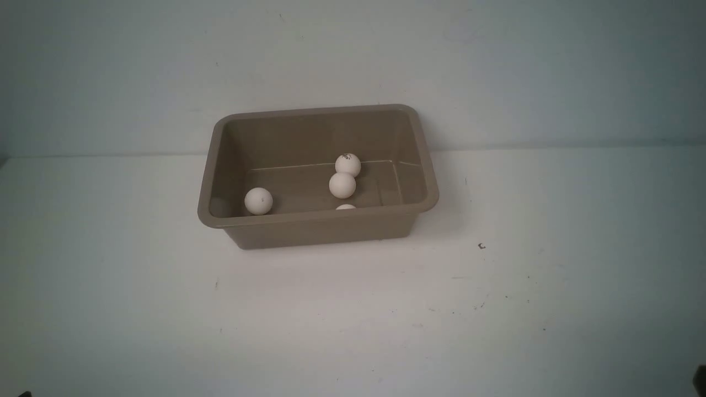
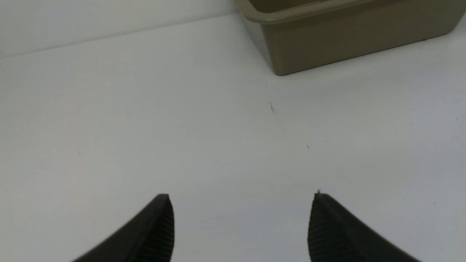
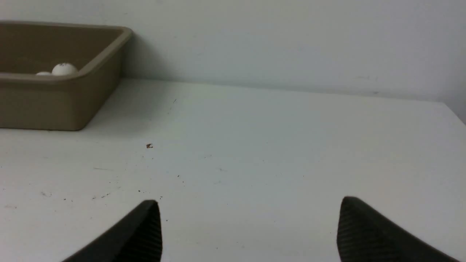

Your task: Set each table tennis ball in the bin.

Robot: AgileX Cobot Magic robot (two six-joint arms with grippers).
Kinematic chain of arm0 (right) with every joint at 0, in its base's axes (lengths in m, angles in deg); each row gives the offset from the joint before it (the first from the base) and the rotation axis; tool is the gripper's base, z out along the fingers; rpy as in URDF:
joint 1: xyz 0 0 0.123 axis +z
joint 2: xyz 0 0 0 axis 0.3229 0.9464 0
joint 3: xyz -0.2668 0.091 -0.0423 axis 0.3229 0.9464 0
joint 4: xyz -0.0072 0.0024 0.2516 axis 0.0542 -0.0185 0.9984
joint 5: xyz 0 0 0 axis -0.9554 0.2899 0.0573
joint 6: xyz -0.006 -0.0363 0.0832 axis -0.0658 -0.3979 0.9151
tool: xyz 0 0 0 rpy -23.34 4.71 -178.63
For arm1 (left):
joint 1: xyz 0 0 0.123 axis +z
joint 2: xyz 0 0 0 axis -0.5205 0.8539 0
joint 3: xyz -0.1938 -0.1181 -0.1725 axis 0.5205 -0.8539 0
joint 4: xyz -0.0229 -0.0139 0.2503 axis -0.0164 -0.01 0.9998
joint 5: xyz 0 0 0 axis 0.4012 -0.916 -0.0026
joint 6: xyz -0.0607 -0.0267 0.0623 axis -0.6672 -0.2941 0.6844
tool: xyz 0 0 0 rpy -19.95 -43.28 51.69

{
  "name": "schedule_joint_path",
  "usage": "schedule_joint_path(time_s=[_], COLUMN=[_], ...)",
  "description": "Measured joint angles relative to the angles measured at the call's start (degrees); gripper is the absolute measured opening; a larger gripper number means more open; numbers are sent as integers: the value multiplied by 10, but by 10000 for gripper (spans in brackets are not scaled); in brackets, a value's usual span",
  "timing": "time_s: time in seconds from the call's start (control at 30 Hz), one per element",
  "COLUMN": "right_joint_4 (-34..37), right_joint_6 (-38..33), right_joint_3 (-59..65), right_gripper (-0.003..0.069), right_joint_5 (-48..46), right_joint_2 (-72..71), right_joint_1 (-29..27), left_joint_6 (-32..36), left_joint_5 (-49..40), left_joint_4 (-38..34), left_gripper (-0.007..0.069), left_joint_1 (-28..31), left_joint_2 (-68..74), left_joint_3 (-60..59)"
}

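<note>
The taupe-brown bin [image 1: 314, 220] stands in the middle of the white table, near the back wall. Inside it lie several white table tennis balls: one at the front left [image 1: 258, 200], two touching near the middle [image 1: 342, 185] [image 1: 348, 165], and one barely showing above the front rim [image 1: 346, 207]. My left gripper [image 2: 242, 198] is open over bare table, with the bin's corner [image 2: 327, 43] well beyond it. My right gripper [image 3: 249, 203] is open too, nothing between its fingers; the bin [image 3: 62, 102] with a ball [image 3: 64, 69] lies far off to one side.
A small dark speck [image 1: 481, 246] lies on the table to the right of the bin, with fainter marks around it. The wall rises just behind the bin. The table's right edge [image 3: 455, 112] shows in the right wrist view.
</note>
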Motion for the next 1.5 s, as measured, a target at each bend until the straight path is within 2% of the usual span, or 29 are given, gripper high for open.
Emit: schedule_joint_path(time_s=[0.1, 0.3, 0.6, 1.5], right_joint_4=[0, 2, 2, 9], right_joint_6=[0, 0, -2, -6], right_joint_3=[-2, -4, -4, -4], right_gripper=[588, 588, 588, 588], right_joint_5=[-15, -22, -22, -22], right_joint_2=[0, 0, 0, 0], right_joint_1=[-23, -31, -1, 0], left_joint_6=[0, 0, 0, 0], left_joint_5=[0, 1, 1, 1], left_joint_4=[0, 0, 0, 0], left_gripper=[447, 447, 447, 447], left_joint_1=[0, 0, 0, 0], left_joint_2=[0, 0, 0, 0], left_joint_3=[0, 0, 0, 0])
